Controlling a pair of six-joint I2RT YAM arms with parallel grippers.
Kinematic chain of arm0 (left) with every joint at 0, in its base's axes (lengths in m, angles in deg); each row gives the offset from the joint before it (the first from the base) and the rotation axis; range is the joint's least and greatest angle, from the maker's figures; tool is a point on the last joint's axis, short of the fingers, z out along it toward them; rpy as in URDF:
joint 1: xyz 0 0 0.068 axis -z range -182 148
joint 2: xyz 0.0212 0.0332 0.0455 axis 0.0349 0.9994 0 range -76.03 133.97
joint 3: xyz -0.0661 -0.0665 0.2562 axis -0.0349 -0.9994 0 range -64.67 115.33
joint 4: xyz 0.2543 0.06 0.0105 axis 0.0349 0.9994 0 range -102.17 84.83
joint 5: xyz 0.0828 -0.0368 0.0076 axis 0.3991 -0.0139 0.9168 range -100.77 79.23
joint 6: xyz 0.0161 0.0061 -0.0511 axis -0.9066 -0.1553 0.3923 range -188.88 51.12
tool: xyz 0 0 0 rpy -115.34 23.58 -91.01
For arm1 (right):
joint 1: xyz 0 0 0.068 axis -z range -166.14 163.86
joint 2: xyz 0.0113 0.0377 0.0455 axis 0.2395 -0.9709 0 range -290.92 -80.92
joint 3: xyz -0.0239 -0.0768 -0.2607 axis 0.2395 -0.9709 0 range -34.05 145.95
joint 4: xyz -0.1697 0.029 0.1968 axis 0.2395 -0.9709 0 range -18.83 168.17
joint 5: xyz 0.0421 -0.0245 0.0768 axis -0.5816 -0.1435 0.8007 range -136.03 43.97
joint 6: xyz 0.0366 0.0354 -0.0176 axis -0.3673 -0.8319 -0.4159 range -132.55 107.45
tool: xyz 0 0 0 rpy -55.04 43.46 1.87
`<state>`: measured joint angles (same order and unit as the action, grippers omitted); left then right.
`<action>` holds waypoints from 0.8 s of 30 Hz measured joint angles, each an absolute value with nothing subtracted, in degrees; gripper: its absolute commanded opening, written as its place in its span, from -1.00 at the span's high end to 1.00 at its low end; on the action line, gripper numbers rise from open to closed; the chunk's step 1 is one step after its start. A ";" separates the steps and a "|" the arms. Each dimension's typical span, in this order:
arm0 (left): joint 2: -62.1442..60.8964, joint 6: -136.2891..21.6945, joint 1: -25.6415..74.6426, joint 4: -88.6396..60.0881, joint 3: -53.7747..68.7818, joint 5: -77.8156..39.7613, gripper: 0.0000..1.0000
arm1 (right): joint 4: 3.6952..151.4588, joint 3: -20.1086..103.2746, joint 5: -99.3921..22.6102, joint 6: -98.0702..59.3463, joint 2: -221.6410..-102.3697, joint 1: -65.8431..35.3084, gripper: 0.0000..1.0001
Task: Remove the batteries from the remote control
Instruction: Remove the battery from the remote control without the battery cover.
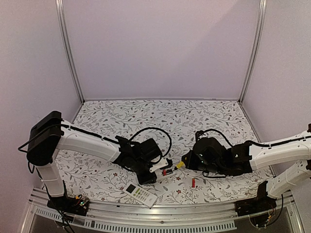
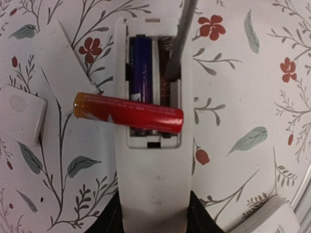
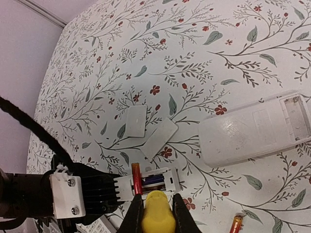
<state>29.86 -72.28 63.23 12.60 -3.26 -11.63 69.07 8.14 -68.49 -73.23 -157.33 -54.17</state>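
My left gripper (image 2: pixel 154 213) is shut on the lower end of a white remote control (image 2: pixel 154 174) that lies back-up with its battery bay open. One black-blue battery (image 2: pixel 141 73) sits in the bay's left slot. A red-orange battery (image 2: pixel 127 113) lies loose across the bay. My right gripper (image 3: pixel 156 206) is shut on a yellow-handled screwdriver (image 3: pixel 158 218), whose grey shaft (image 2: pixel 177 43) reaches into the bay's right slot. In the top view the two grippers (image 1: pixel 151 170) (image 1: pixel 187 162) meet over the remote control (image 1: pixel 163 168). Another red-orange battery (image 1: pixel 193 182) lies on the table.
A larger white remote (image 3: pixel 257 133) lies back-up with an open bay to the right. Two white covers (image 3: pixel 135 121) (image 3: pixel 159 138) rest on the floral cloth beyond the held remote. A keypad remote (image 1: pixel 140 194) lies near the front rail.
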 measured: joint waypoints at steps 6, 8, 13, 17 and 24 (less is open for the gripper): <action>29.90 -72.04 63.23 12.62 -3.19 -12.09 0.56 | 68.81 8.32 -77.43 -78.04 -159.73 -59.37 1.00; 29.90 -71.82 63.23 12.62 -3.19 -12.68 0.57 | 68.81 8.32 -80.18 -79.81 -160.34 -60.79 1.00; 29.90 -70.99 62.95 12.62 -3.19 -13.88 0.57 | 68.17 8.67 -89.93 -87.53 -163.03 -65.23 1.00; 29.86 -70.55 62.51 12.60 -3.15 -15.24 0.57 | 67.95 8.60 -90.98 -89.67 -163.10 -65.27 1.00; 29.83 -69.74 61.44 12.38 -3.11 -18.54 0.57 | 70.05 5.87 -92.07 -93.52 -161.78 -65.38 1.00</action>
